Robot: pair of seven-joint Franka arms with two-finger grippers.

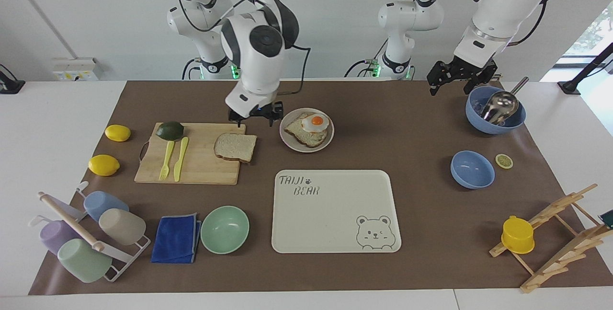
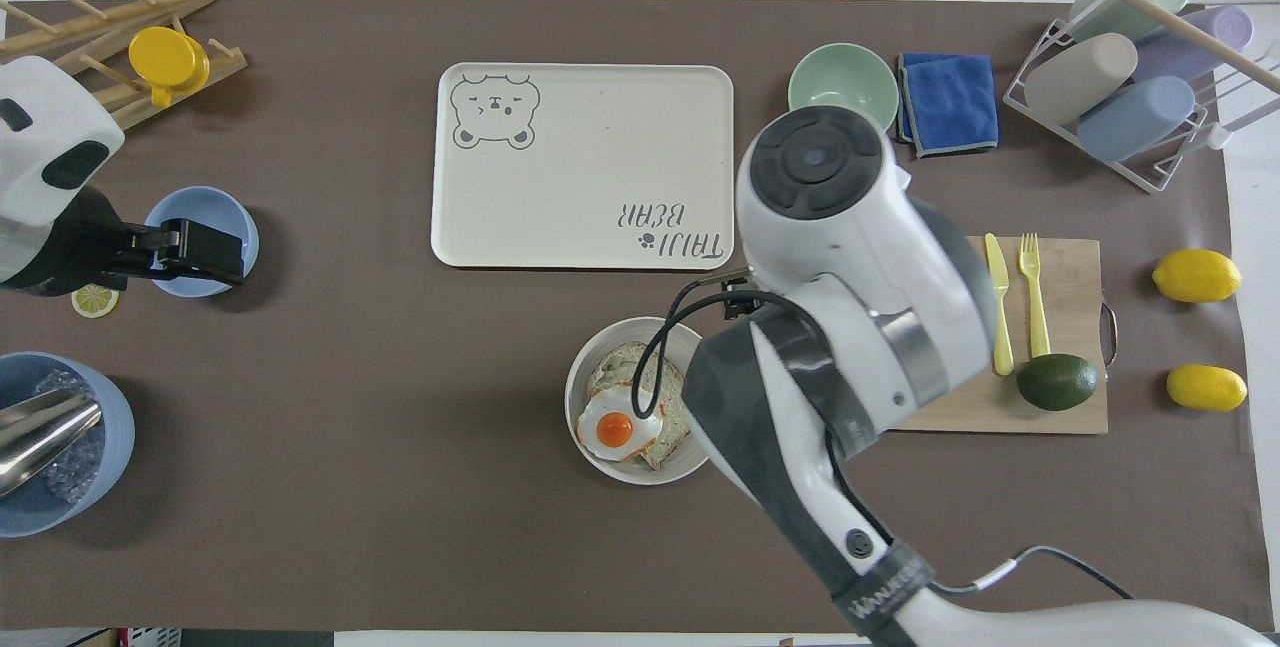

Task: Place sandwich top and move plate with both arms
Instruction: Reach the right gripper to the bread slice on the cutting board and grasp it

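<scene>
The sandwich top [image 1: 234,147], a plain bread slice, lies on the corner of the wooden cutting board [image 1: 191,161] beside the plate; my right arm hides it in the overhead view. The round beige plate [image 1: 290,141] [image 2: 597,457] holds toast with a fried egg [image 1: 316,121] [image 2: 615,427]. My right gripper [image 1: 255,120] hangs open and empty well above the board's edge nearer the plate, beside the slice. My left gripper [image 1: 450,87] [image 2: 225,257] waits open over the mat at its own end.
An avocado [image 1: 169,130], a yellow fork and a knife [image 1: 180,158] share the board, with two lemons [image 1: 103,165] beside it. The cream bear tray [image 1: 335,223] lies farther from the robots than the plate. A mint bowl [image 1: 224,229], blue cloth, cup rack, blue bowls [image 1: 472,169] and wooden rack ring the mat.
</scene>
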